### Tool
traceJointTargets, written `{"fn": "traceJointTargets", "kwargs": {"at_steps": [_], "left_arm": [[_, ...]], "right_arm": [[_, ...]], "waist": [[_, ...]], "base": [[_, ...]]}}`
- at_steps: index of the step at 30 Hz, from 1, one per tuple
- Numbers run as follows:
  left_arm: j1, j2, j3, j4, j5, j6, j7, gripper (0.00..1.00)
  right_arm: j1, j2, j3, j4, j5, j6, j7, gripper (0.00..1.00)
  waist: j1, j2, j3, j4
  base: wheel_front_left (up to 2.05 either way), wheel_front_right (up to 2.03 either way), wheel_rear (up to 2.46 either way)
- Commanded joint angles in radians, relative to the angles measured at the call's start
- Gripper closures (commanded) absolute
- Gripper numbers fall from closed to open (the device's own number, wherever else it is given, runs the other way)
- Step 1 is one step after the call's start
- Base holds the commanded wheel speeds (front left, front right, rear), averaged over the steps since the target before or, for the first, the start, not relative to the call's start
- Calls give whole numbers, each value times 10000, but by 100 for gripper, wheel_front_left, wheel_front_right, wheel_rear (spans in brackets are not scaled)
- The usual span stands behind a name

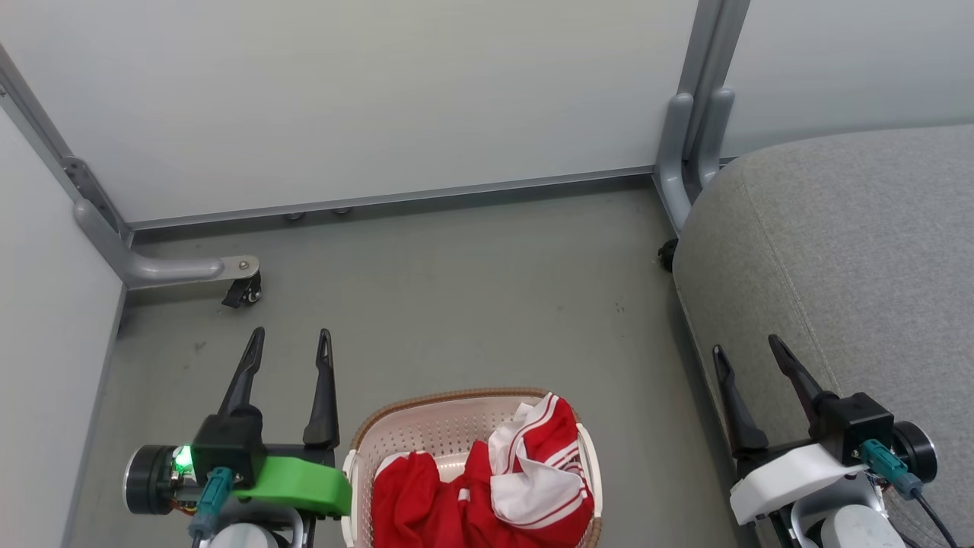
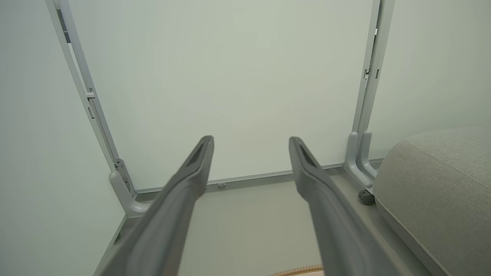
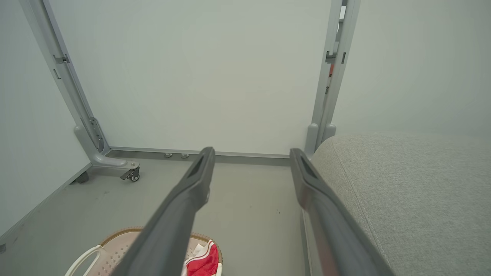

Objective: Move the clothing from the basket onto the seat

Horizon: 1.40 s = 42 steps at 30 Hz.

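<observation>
Head view first: the clothing (image 1: 487, 487) is bunched up inside the basket (image 1: 426, 402) and none of it is on the seat (image 1: 852, 251). So I'd say we're right at the start, at the reach-in for the first garment. The basket stands on the floor (image 1: 472, 304) between the two tools. It's just inboard of the left tool (image 1: 291, 332), further inboard of the right tool (image 1: 746, 344), and back behind both sets of fingertips, nearer the wrists. The seat lies right beside the right tool on its outer side.

Both tools are released, with the fingers spread wide and nothing between them. The wrist views show it plainly: an empty gap with the wall beyond.

How I'd do it: the highest bit of the heap is the white striped fold on the side nearer the right tool.
- Tip that tool down, swing it inward and come in from above with the fingers wide.
- Pinch a thick fold, not a thin hem.
- Keep the tips off the perforated wall and the rim so the basket doesn't get dragged.
- Lift slowly, because the garments look tangled and the second might ride along.

After that it's a short carry to the seat.

Pose: both arms are low and roughly level, with the fingers pointing forward at the wall. The left is over bare floor and the right is along the seat's edge. Neither is aimed at the basket.
</observation>
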Motion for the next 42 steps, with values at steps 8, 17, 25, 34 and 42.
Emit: {"fn": "traceJointTargets", "kwargs": {"at_steps": [8,17,25,34,42], "left_arm": [[13,42,59,215,-442,-99,-2,0],[-75,35,-12,466,-590,-110,-1,0],[-136,33,-57,483,-597,-73,-1,0],[-280,33,-114,551,-363,-214,-1,0],[-1029,76,-270,899,-164,-545,1,0]], "right_arm": [[-76,-19,-64,150,76,0,-30,0],[-65,-20,-45,231,176,0,-30,0],[-88,-20,-18,252,180,0,-30,0],[-130,-20,58,199,230,0,-30,0],[-532,-23,336,-90,262,0,-30,0]], "waist": [[0,89,-1,-1],[0,89,1,2],[0,89,26,8],[0,89,143,-85],[0,89,848,-565]], "base": [[0,0,0],[0,0,0],[0,0,0],[0,0,0],[0,0,0]]}}
